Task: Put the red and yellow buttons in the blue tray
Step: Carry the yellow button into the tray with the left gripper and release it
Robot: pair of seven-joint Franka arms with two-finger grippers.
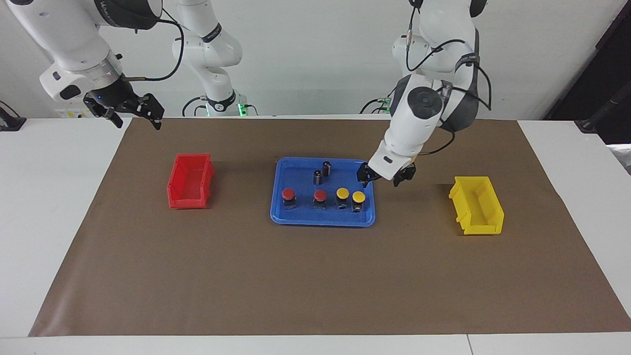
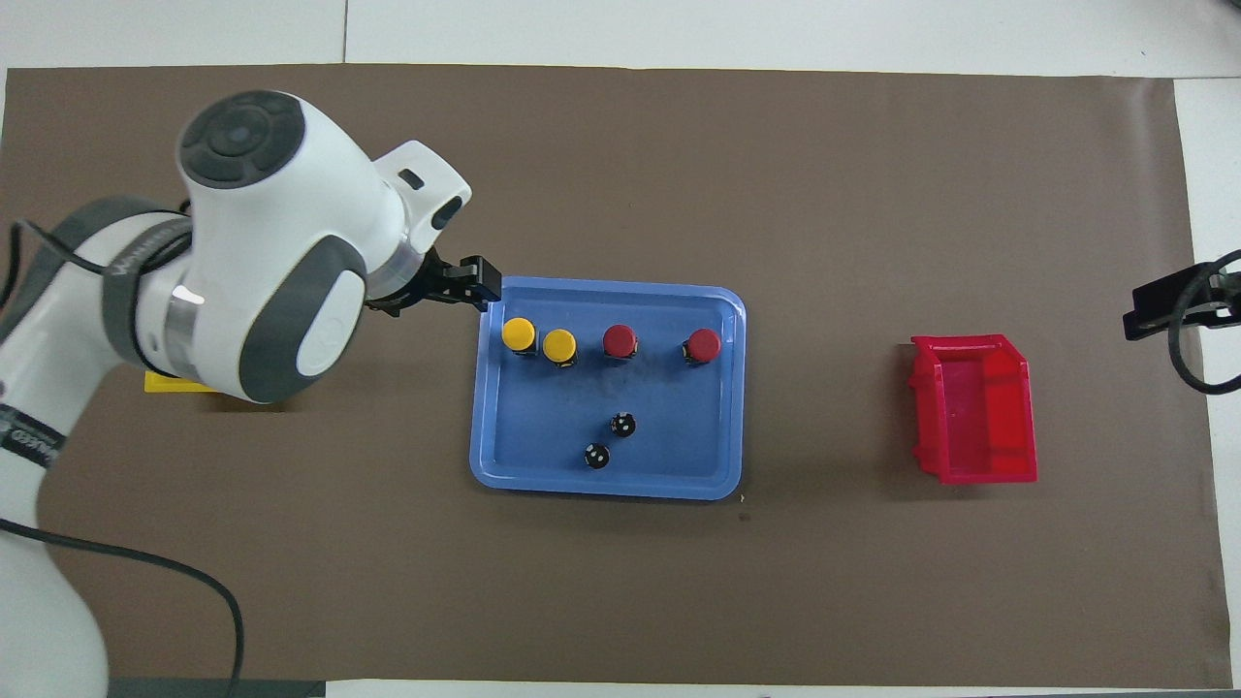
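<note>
The blue tray (image 1: pixel 300 215) (image 2: pixel 679 427) lies in the middle of the brown mat. Two red buttons (image 1: pixel 288 194) (image 1: pixel 320 196) and two yellow buttons (image 1: pixel 342 193) (image 1: pixel 358 197) stand upright in a row inside it; the overhead view shows the reds (image 2: pixel 703 345) (image 2: pixel 619 340) and yellows (image 2: pixel 559 345) (image 2: pixel 519 333). My left gripper (image 1: pixel 383 180) (image 2: pixel 463 289) hangs open and empty well above the tray's corner at the left arm's end. My right gripper (image 1: pixel 134 117) (image 2: pixel 1161 310) waits open, raised over the mat's edge at the right arm's end.
Two dark capless cylinders (image 1: pixel 317 176) (image 1: pixel 326 167) stand in the tray, nearer to the robots than the buttons. An empty red bin (image 1: pixel 190 181) (image 2: pixel 974 407) sits toward the right arm's end. A yellow bin (image 1: pixel 476 205) sits toward the left arm's end.
</note>
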